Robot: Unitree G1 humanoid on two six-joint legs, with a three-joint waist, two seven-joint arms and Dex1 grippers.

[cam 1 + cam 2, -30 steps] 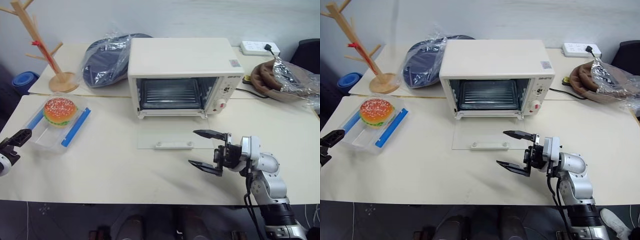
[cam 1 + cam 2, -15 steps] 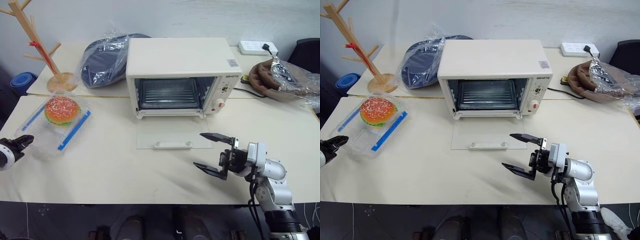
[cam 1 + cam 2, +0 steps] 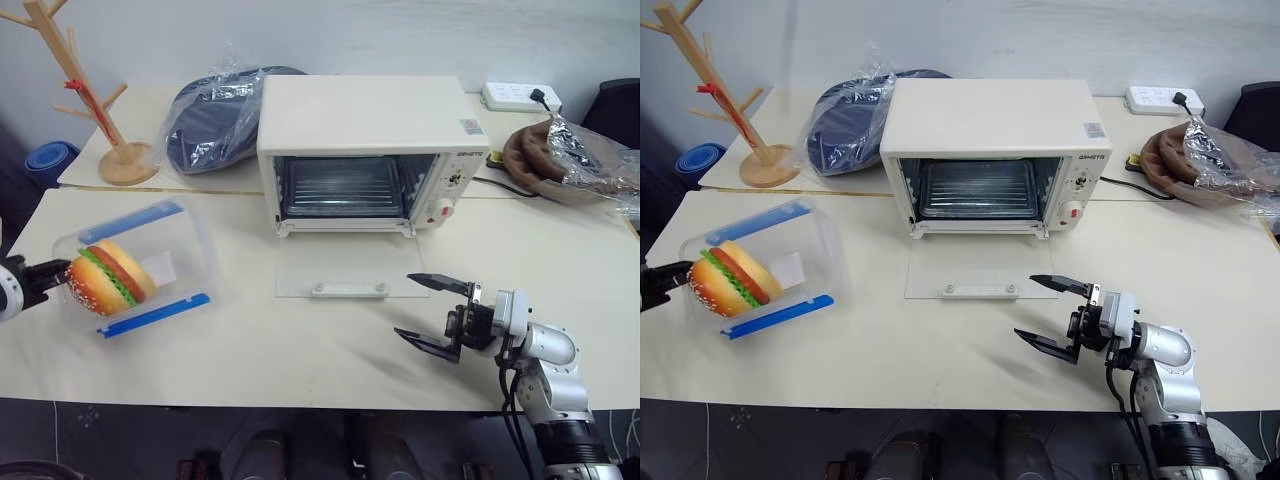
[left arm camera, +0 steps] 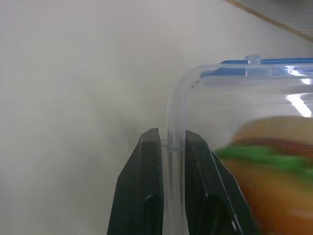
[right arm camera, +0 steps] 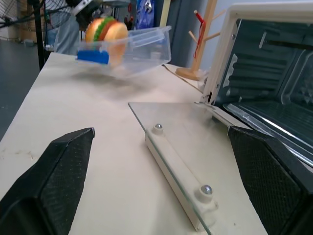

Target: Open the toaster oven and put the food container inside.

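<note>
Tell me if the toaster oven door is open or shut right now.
Open. The toaster oven has its glass door dropped flat onto the table, and the wire rack inside is exposed.

Right arm [image 3: 545, 365]: silver-grey rounded metal segments, a white block at the wrist, a black cable running down alongside the forearm, darker ribbed section lower down. Right gripper [image 3: 432, 313]: two flat black tapered fingers on a black base; close up the fingers [image 5: 54, 181] have a fine cross-hatched grip texture on the inner faces. Left gripper [image 4: 170, 147]: two black, smooth, glossy fingers [image 4: 145, 191] with bevelled tips, and a white rounded wrist piece with black trim behind.
</note>
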